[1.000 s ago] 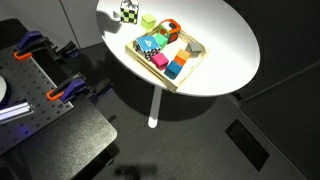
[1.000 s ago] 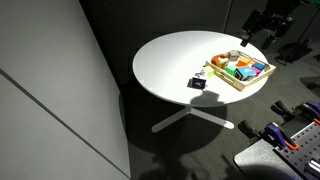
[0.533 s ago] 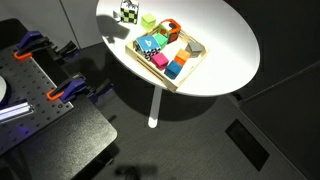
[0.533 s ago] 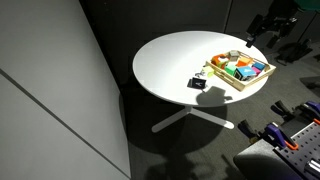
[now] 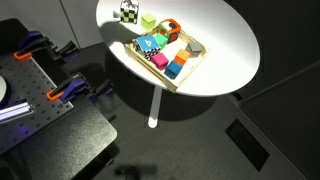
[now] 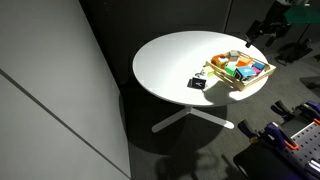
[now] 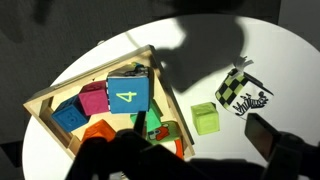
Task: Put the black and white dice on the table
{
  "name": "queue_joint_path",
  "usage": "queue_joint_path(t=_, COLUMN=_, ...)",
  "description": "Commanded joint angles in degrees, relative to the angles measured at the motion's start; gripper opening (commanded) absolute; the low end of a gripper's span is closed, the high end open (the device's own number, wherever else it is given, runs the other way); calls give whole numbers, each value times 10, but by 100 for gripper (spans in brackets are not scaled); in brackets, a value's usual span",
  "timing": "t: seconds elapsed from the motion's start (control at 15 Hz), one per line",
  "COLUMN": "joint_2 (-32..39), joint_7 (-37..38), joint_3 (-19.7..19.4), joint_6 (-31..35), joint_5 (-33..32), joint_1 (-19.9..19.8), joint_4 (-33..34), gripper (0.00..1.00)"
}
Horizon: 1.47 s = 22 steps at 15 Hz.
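The black and white dice (image 5: 128, 11) stands on the round white table (image 5: 225, 50), near its far edge and outside the wooden tray. It also shows in the other exterior view (image 6: 198, 83) and in the wrist view (image 7: 237, 88). My gripper (image 6: 262, 32) hangs high beyond the table's rim, away from the dice. In the wrist view its dark fingers (image 7: 190, 152) are spread apart with nothing between them.
A shallow wooden tray (image 5: 193, 62) holds several coloured blocks. A loose green block (image 7: 204, 118) lies between the tray and the dice. A dark workbench with orange clamps (image 5: 62, 93) stands beside the table.
The arm has drifted slightly up and away from the table. The dice, green block and tray have not moved.
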Motion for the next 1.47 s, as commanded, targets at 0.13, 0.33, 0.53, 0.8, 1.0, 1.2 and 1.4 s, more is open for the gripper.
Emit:
queue_joint_path(t=0.13, joint_2=74, joint_7=7, joint_3=-17, joint_6=13, joint_5=-33, joint_1=-15, joint_4=30, gripper=100)
queue_joint_path(t=0.33, joint_2=111, joint_7=-8, joint_3=-31, joint_6=0, joint_5=-25, joint_1=-16, joint_4=50, gripper=100)
queue_joint_path(t=0.53, joint_2=147, joint_7=-2, joint_3=-40, joint_6=-2, joint_5=-33, joint_1=-18, joint_4=71, gripper=100)
queue_joint_path(t=0.8, joint_2=151, joint_7=-1, joint_3=-44, joint_6=14, joint_5=-28, joint_1=-13, joint_4=61, gripper=100)
queue_joint_path(t=1.0, joint_2=152, joint_7=-1, joint_3=-44, joint_6=14, joint_5=-28, joint_1=-12, joint_4=61, gripper=100)
queue_joint_path(t=1.2, joint_2=152, joint_7=-1, joint_3=-43, joint_6=14, joint_5=-28, joint_1=-12, joint_4=61, gripper=100)
queue_joint_path(t=1.4, joint_2=187, joint_7=13, joint_3=-48, joint_6=2, joint_5=-34, joint_1=-14, joint_4=85, gripper=100)
